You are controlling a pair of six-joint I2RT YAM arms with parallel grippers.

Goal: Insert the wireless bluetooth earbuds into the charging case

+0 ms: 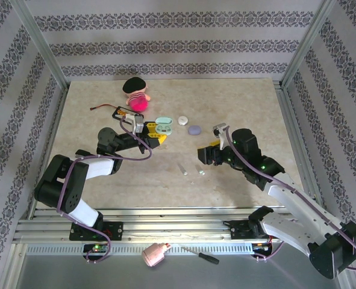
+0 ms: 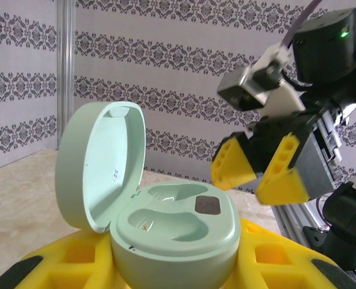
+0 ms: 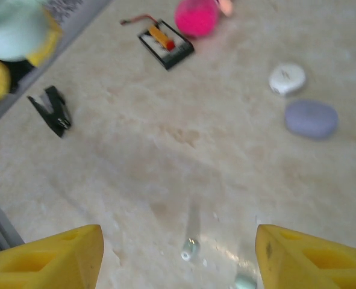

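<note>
**Item: open charging case, presented for loading**

1. Mint-green charging case [image 2: 171,232]. Lid hinged up and back. Both moulded wells face upward and look empty, with a dark patch on the flat surface between them. It is pinched between the yellow fingers of the left claw [image 1: 153,133], which holds it off the desk [image 1: 244,108] at centre-left.
2. Right claw [image 3: 179,241]. Fingers spread wide and holding nothing. It hovers well above the middle of the desk, facing the case.
3. Stem-shaped earbud [image 3: 190,247]. Lies loose on the desk between the spread fingers, its stem pointing away from the wrist camera.
4. Second earbud [image 3: 245,281]. Pale and just beside the right-hand finger. It is blurred, so its shape is uncertain.
5. Bystanders at the far side: white case [image 3: 287,79], lilac case [image 3: 311,118], both closed; pink doll [image 1: 135,95]; black clip [image 3: 52,108].

**Handling note (judgement).** The step in hand appears to be collecting a bud.
- Choose one bud and centre it between the fingers.
- Come down until the tips nearly brush the desk, then close slowly across the bud's body rather than its thin stem; a piece this small may skid or flip.
- Keep clear of the neighbouring bud.
- The case should stay level and steady.
</note>
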